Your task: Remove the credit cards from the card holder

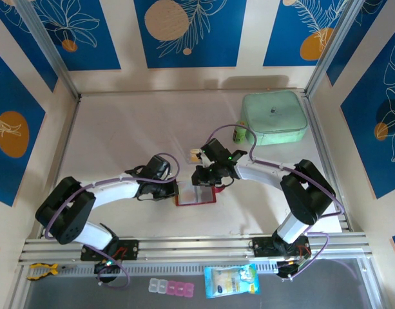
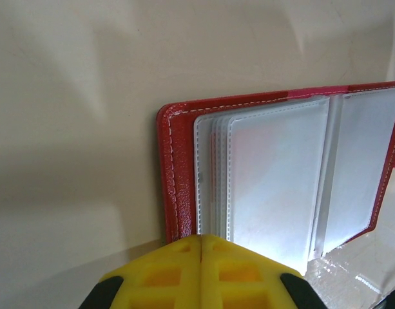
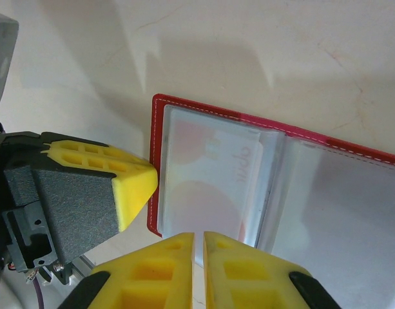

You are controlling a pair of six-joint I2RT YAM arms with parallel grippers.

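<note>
Left claw [image 2: 201, 241] sits closed at the open card holder [image 2: 174, 167]'s edge on the worktop [image 2: 87, 96], while right claw [image 3: 198, 237] hovers slightly open above its sleeve [image 3: 166, 219] holding a credit card [image 3: 213, 177].

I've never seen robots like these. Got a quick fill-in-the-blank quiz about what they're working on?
1. The wallet is ___ in colour.
2. It lies ___, not folded, with a card inside.
3. The left pincer and right pincer both have ___ fingers.
4. The case at the far right is mint-___.

Missing words: red; open; yellow; green.
</note>
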